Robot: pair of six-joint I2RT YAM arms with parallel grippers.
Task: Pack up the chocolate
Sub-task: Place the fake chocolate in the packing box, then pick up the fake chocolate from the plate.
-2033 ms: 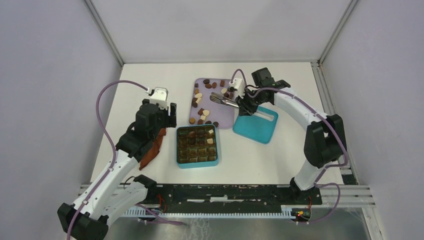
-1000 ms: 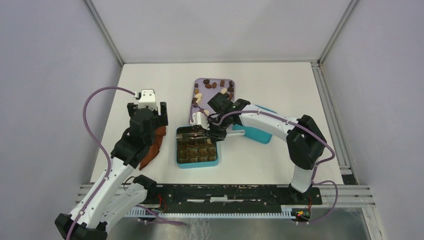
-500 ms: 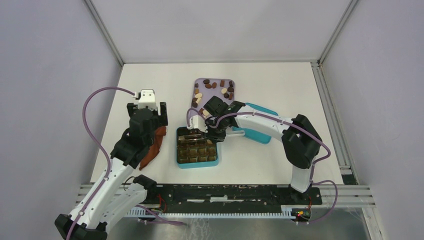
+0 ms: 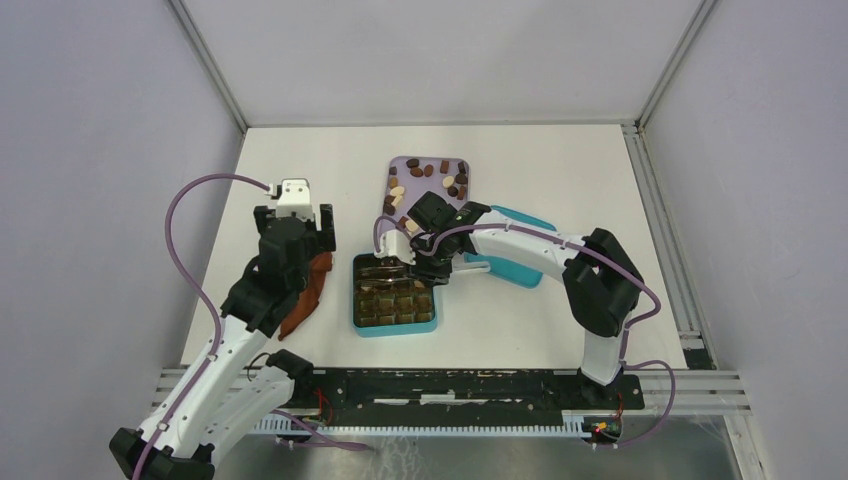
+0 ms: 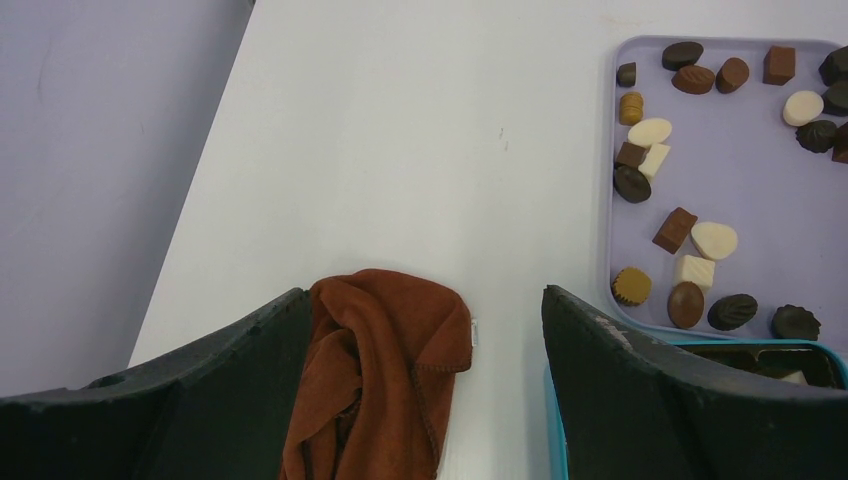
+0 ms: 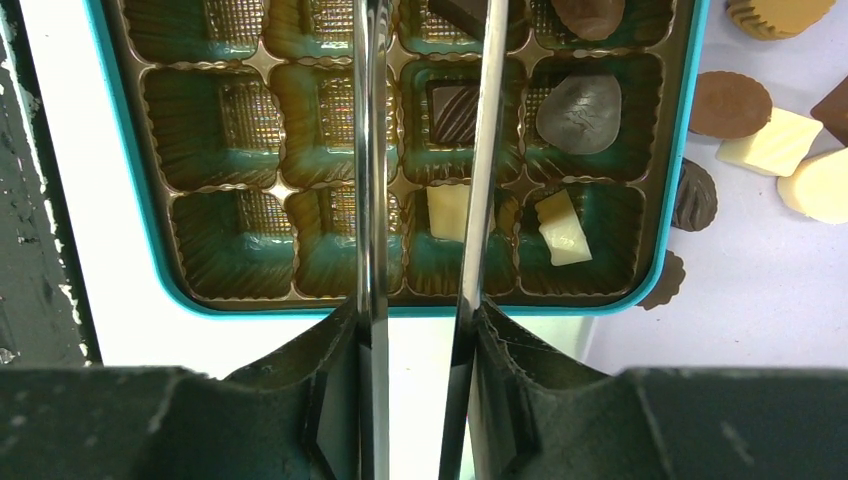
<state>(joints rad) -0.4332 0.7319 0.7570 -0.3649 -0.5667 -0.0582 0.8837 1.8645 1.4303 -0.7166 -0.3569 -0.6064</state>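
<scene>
Even, diffuse overhead lighting: the white matte tabletop (image 4: 300, 170) reads bright, with soft, short shadows beneath the white robot arms (image 4: 530, 240). Right wrist view: glare streaks along the two polished metal tong blades (image 6: 372, 150); the black fingers (image 6: 250, 420) of the right gripper (image 6: 415, 330), at 6 o'clock, lie out of focus

The left arm (image 4: 235, 320) rises from its base and leans forward, and the left gripper (image 5: 421, 293) points mostly forward with its jaws spread wide. The right arm (image 4: 530, 245) reaches leftward across the middle, elbow out to the right; the right gripper (image 6: 415, 320) is pressed in on the two blades of metal tongs (image 6: 372, 150).
</scene>
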